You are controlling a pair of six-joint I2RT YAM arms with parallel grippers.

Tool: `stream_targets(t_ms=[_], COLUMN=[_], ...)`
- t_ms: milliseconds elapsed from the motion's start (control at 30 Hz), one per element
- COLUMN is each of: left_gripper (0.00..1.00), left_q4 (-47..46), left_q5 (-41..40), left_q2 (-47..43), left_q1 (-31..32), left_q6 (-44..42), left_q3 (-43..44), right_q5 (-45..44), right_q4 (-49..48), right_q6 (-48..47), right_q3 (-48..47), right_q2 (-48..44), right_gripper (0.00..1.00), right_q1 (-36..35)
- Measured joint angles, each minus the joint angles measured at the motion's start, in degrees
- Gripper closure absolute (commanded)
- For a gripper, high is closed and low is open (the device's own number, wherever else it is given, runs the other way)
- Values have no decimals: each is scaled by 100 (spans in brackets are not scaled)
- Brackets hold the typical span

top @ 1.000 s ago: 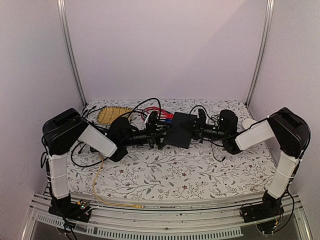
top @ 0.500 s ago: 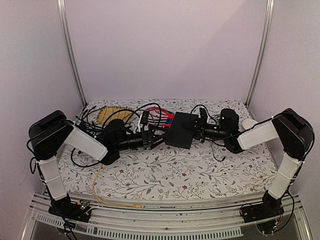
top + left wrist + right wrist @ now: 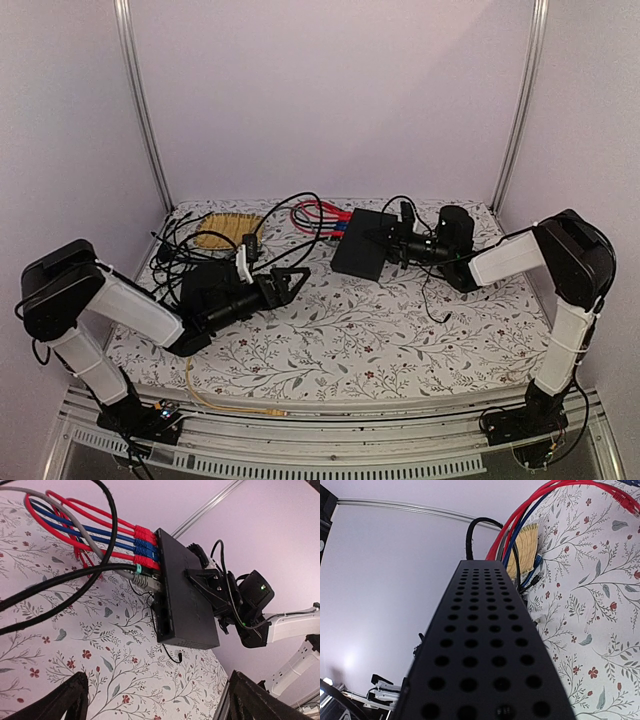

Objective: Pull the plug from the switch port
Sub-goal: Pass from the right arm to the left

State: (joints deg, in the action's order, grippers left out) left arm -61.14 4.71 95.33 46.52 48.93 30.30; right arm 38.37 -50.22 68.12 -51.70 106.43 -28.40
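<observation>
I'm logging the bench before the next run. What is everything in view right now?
black switch box: one, matte black, far middle of the cloth
red cables: several, red, plugged into the switch's port edge
blue cables: a few, blue, plugged in among the red
grey cable: one, grey, plug end by the port edge; seated or not, unclear
black cables: several, black, looping left of the switch
woven mat: one, tan, far left
yellow cable: one, yellow, near left edge
floral cloth: one, white, flowered, under everything
left gripper: open, empty, apart from the switch
right gripper: shut on the switch
</observation>
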Motion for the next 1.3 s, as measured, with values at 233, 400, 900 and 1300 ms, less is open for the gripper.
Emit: stream_targets(t_ms=[233, 400, 900, 1300], left_gripper=[10, 44, 38, 48], left_q4=[-1231, -2302, -2629, -2634], left_q5=[-861, -697, 459, 758], left_q2=[-645, -98, 1744, 2055], left_q1=[573, 533, -142, -271], left_q6=[-509, -299, 1812, 2354], left_q3=[-734, -599, 306, 968], right_q5=[127, 225, 391, 361], right_q4=[-424, -774, -1853, -2013], right_q6=[68, 229, 1025, 1139], right_q3=[-52, -52, 155, 229], right_q2=[210, 278, 358, 382], right_gripper=[98, 98, 98, 98], right_q1=[149, 160, 57, -76])
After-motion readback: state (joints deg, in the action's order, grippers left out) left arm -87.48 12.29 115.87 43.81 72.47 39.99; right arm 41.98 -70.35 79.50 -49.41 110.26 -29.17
